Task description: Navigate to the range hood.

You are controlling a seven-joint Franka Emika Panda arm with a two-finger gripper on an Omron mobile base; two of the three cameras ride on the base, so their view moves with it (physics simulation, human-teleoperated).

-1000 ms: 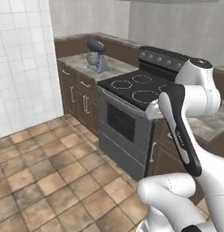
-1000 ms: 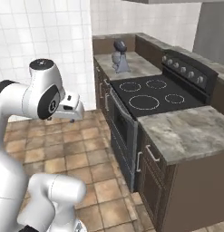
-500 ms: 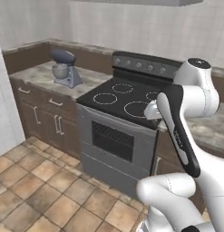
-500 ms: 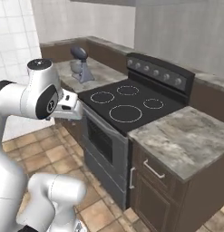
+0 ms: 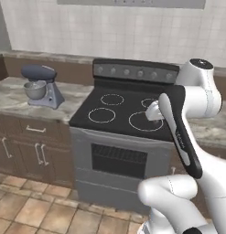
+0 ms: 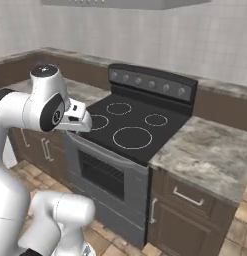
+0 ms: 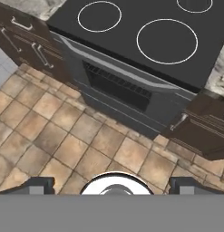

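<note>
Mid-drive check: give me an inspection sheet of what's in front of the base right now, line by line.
Surface: black cooktop with four burner rings, nothing on it; oven door below is closed.
Job's things: range hood, light-grey lower edge at the top of the left base view, directly above the stove.
Clutter: stand mixer on the marble counter left of the stove.
Grippers: gripper, fingertips apart, holding nothing, aimed at the tiled floor before the oven.
Cables: nothing seen.
Surroundings: white tiled wall, dark brown base cabinets either side, marble counter right of the stove.
</note>
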